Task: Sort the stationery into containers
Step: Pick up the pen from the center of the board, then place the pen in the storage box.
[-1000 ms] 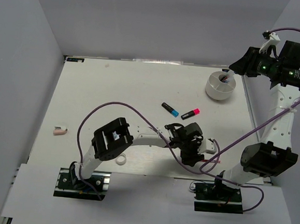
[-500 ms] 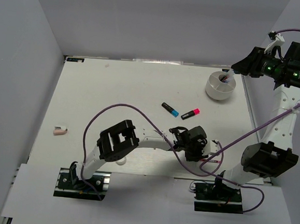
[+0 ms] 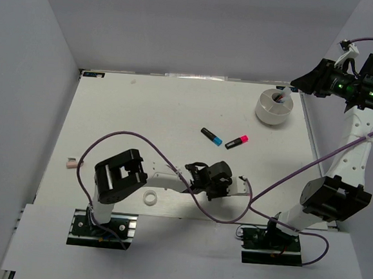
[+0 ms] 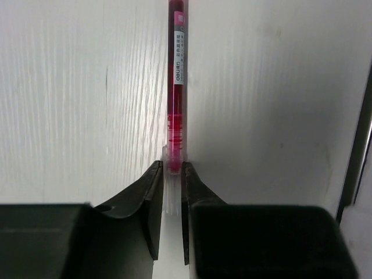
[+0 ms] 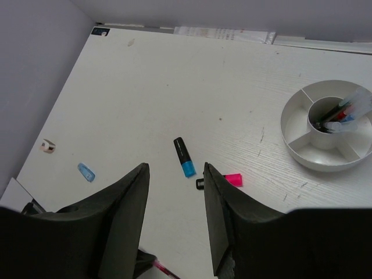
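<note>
A red pen (image 4: 177, 87) lies on the table pointing away from my left gripper (image 4: 173, 168), which is shut on the pen's clear near end. From above, the left gripper (image 3: 228, 183) sits low near the table's front middle. A blue-capped marker (image 3: 211, 136) and a pink-capped marker (image 3: 236, 142) lie apart from it in the middle. A white tape ring (image 3: 149, 198) rests by the left arm. My right gripper (image 5: 174, 167) hangs open and empty, high over the white divided dish (image 3: 264, 111). The dish's (image 5: 290, 125) centre cup holds pens (image 5: 336, 114).
A light-blue tube (image 5: 86, 172) and a small pinkish item (image 5: 47, 146) lie near the table's left edge. The purple cable (image 3: 141, 139) loops over the left arm. Grey walls close in the table on three sides.
My left gripper has narrowed onto the red pen and drawn back to the left, the arm's elbow swinging left. The right gripper has barely moved, still open.
</note>
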Motion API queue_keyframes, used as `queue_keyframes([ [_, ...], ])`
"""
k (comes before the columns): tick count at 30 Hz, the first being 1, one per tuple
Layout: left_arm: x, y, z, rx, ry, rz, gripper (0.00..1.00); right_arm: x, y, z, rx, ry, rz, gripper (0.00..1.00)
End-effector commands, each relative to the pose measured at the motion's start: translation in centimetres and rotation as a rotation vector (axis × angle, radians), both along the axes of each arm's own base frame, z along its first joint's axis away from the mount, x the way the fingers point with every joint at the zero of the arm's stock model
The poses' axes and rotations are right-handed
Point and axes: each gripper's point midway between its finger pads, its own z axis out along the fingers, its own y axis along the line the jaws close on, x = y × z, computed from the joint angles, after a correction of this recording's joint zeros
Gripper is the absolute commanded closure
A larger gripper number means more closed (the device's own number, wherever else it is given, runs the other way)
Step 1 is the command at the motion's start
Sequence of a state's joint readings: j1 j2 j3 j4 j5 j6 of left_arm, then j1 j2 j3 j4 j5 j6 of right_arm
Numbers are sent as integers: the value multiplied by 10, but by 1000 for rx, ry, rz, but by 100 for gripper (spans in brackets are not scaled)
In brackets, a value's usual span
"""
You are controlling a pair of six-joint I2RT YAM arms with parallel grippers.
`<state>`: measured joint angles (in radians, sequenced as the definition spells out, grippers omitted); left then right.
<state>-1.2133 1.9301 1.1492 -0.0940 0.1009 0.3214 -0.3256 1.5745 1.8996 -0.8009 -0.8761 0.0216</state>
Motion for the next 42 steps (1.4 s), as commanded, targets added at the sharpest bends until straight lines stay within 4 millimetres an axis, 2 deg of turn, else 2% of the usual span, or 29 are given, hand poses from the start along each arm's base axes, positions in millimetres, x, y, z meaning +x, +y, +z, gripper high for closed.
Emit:
queue_keyframes([
  [1, -2, 77, -34, 232, 22, 80, 100, 0, 2, 11, -18, -75, 59, 52],
  [3, -4, 87, -24, 221, 48, 118, 100, -2, 3, 11, -36, -95, 83, 52],
  [4, -3, 85, -3, 169, 61, 130, 100, -5, 6, 9, -40, -94, 101, 52],
  [6, -2, 92, 15, 134, 88, 160, 100, -5, 5, 4, -86, -120, 126, 53],
  [7, -3, 89, 36, 84, 84, 160, 100, -3, 4, 0, -103, -117, 126, 54],
  [8, 3, 98, 42, 82, 106, 195, 100, -5, 4, -7, -130, -114, 145, 54],
  [11, 6, 101, 75, 19, 139, 207, 100, -11, 6, -22, -252, -126, 220, 56],
  [12, 15, 102, 88, -13, 145, 234, 100, -15, 17, -26, -286, -136, 268, 56],
  [14, 22, 104, 111, -61, 156, 264, 100, -25, 21, -39, -376, -134, 299, 55],
  [15, 37, 101, 134, -115, 164, 299, 100, -31, 32, -40, -457, -177, 342, 55],
  [16, 39, 103, 144, -123, 198, 305, 100, -36, 35, -55, -479, -157, 364, 54],
  [18, 53, 101, 162, -167, 259, 346, 100, -39, 45, -64, -564, -200, 404, 54],
  [19, 71, 105, 180, -209, 274, 388, 100, -47, 55, -61, -593, -238, 427, 54],
  [20, 70, 102, 183, -225, 350, 386, 100, -52, 65, -72, -608, -239, 463, 54],
  [21, 73, 101, 185, -237, 395, 390, 100, -51, 66, -67, -658, -285, 456, 54],
  [22, 82, 106, 190, -250, 427, 400, 100, -55, 79, -69, -676, -311, 494, 54],
  [23, 77, 102, 186, -255, 529, 415, 100, -59, 89, -70, -697, -333, 528, 54],
  [24, 78, 103, 186, -268, 566, 420, 100, -59, 89, -67, -746, -366, 536, 54],
  [25, 84, 107, 183, -286, 607, 452, 100, -63, 102, -62, -765, -405, 576, 54],
  [26, 83, 108, 183, -296, 645, 453, 100, -64, 106, -60, -788, -425, 595, 54],
  [28, 92, 113, 179, -320, 695, 478, 100, -80, 114, -68, -854, -454, 717, 54],
  [30, 89, 112, 182, -350, 779, 461, 100, -93, 121, -81, -916, -477, 794, 52],
  [32, 88, 109, 187, -388, 841, 452, 100, -96, 138, -84, -980, -591, 842, 51],
  [33, 88, 107, 195, -426, 870, 411, 100, -103, 142, -100, -1010, -608, 867, 51],
  [34, 85, 105, 198, -439, 894, 392, 100, -99, 149, -98, -1036, -682, 866, 51],
  [35, 83, 106, 199, -448, 936, 400, 100, -106, 157, -102, -1042, -712, 896, 51],
  [38, 78, 106, 210, -479, 983, 354, 100, -116, 177, -129, -1041, -703, 998, 51],
  [39, 79, 109, 209, -490, 994, 355, 100, -123, 188, -135, -1035, -710, 1040, 50],
  [42, 76, 117, 208, -502, 1030, 366, 100, -121, 205, -143, -1051, -714, 1049, 50],
])
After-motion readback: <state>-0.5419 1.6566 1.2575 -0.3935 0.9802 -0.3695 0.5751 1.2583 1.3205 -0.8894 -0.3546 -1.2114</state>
